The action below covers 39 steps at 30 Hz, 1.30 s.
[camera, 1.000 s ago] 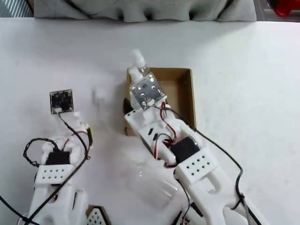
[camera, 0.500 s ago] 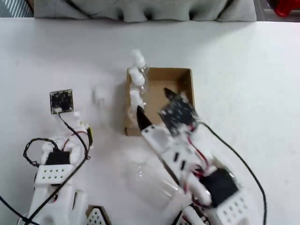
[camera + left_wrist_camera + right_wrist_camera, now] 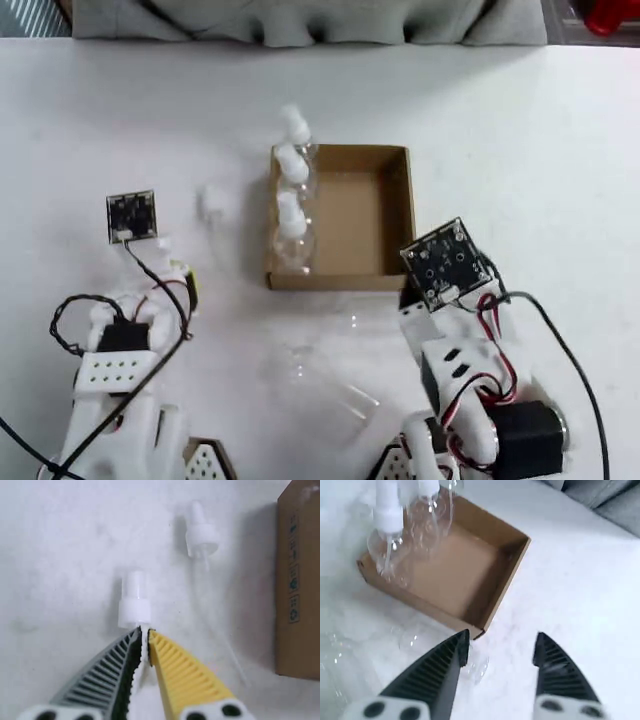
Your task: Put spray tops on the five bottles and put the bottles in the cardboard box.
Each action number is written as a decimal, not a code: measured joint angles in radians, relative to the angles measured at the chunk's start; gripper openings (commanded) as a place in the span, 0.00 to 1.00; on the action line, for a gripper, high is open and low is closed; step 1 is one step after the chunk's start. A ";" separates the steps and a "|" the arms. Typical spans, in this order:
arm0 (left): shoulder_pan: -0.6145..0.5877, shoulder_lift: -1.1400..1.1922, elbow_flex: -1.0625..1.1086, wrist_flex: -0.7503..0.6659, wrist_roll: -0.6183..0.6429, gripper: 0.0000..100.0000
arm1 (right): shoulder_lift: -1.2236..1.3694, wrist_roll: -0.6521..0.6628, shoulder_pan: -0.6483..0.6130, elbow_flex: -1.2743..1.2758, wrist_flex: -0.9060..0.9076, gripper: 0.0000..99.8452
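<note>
The cardboard box (image 3: pixel 395 215) sits mid-table. Three clear bottles with white spray tops (image 3: pixel 290 215) stand in a row along its left wall, also seen as bottles (image 3: pixel 390 530) in the right wrist view. My right gripper (image 3: pixel 502 650) hangs open and empty above the table, just short of the box's near right corner (image 3: pixel 480 630). My left gripper (image 3: pixel 144 632) is shut on the stem of a white spray top (image 3: pixel 134 602). Another spray top (image 3: pixel 201 536) lies loose beyond it, its thin tube trailing. Clear uncapped bottles (image 3: pixel 305 365) lie in front of the box.
One small uncapped bottle (image 3: pixel 476 664) lies right beside the right gripper's fingertip. The loose spray top (image 3: pixel 213 200) rests left of the box. The right arm (image 3: pixel 470 390) stands at the near right, the left arm (image 3: pixel 120 350) at the near left. Grey fabric (image 3: pixel 300 20) lines the far edge.
My right arm has drawn back from over the box to the near right, leaving a third bottle standing in the box. The left arm has kept still.
</note>
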 measured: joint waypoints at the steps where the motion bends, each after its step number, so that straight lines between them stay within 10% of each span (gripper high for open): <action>1: 0.000 0.000 0.000 0.000 0.000 0.02 | 0.014 0.021 0.012 0.000 0.025 0.04; 13: 0.000 0.000 0.025 0.000 0.000 0.02 | 0.460 0.377 0.041 0.000 0.199 0.12; 22: 0.000 0.000 0.025 0.000 0.000 0.02 | 0.519 0.457 -0.215 -0.008 0.196 0.20; 39: 0.000 0.000 0.025 -0.025 0.000 0.02 | 0.522 0.733 -0.305 0.282 -0.169 0.20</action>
